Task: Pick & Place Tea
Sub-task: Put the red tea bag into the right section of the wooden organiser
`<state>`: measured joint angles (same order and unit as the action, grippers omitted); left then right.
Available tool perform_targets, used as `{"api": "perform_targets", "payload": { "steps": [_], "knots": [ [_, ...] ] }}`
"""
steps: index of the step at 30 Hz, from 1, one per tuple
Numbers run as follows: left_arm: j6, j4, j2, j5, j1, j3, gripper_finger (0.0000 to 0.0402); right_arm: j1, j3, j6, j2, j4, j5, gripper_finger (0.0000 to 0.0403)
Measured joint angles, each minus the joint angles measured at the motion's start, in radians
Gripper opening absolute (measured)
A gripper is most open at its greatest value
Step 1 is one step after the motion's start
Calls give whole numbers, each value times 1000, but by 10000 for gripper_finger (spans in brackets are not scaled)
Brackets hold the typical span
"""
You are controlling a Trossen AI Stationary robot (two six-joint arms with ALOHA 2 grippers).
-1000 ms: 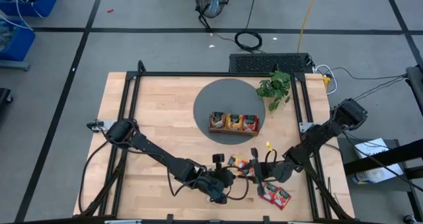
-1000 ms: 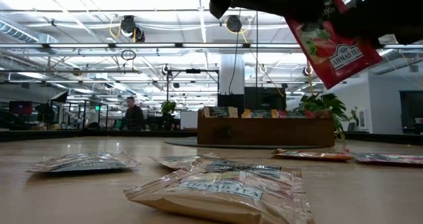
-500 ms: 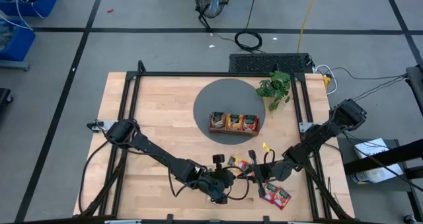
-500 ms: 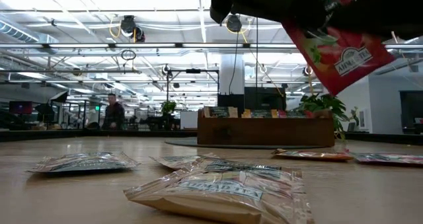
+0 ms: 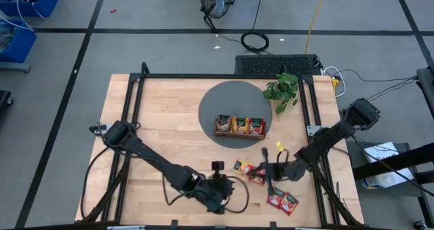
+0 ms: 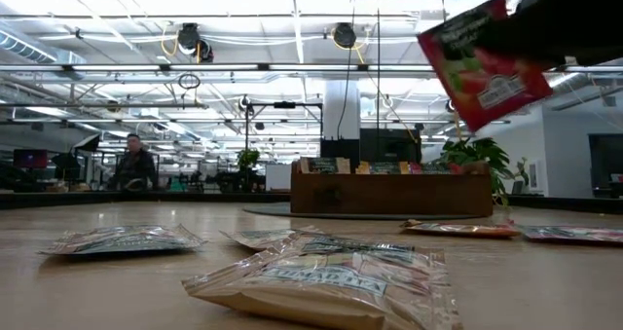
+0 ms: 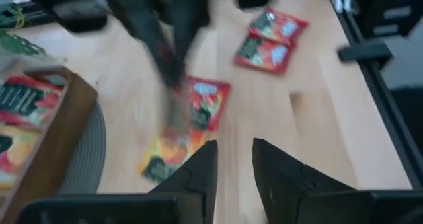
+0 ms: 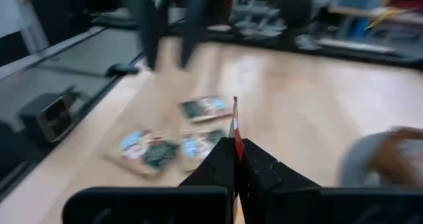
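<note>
The right gripper (image 8: 236, 159) had its jaws pressed together on the upper edge of a red tea sachet (image 6: 484, 62), which stood edge-on and upright out of the jaws in the right wrist view and hung above the table (image 5: 169, 128), clear of everything on it. From table height the held sachet showed its flat face tilted, one corner low, with strawberry art and a pale label reading "AHMAD TEA". The left gripper (image 7: 232, 159) hovered near the table's front edge with its jaws slightly apart and nothing between them; just ahead of those jaws lay a red sachet on the table (image 7: 206, 102) overlapping an orange sachet (image 7: 166, 154), and farther ahead a pair of red sachets (image 7: 269, 40) lay side by side. Off to one side of the left jaws stood the wooden tray (image 5: 239, 127) on a round grey mat (image 5: 217, 101), sachets upright in its compartments. Nearest the low camera lay a pale sachet (image 6: 326, 283), flat, its printed label reading "AHMAD TEA", with a silvery sachet (image 6: 122, 238) lying apart from it.
</note>
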<state>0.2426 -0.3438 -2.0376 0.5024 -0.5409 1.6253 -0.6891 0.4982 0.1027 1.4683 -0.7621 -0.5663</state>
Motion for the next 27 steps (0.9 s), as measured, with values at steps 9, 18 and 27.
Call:
{"api": "perform_targets", "payload": {
  "steps": [9, 18, 27],
  "knots": [
    [44, -46, 22, 108, -101, -35, 90, 68, -349, -142, -231, -524, -90, 0],
    [55, 134, 22, 212, -110, -190, 20, 371, -465, -26, -245, -579, -54, 0],
    [90, 223, 22, 205, -84, -293, 28, 507, -441, 87, -193, -409, 13, 0]
  ]
}}
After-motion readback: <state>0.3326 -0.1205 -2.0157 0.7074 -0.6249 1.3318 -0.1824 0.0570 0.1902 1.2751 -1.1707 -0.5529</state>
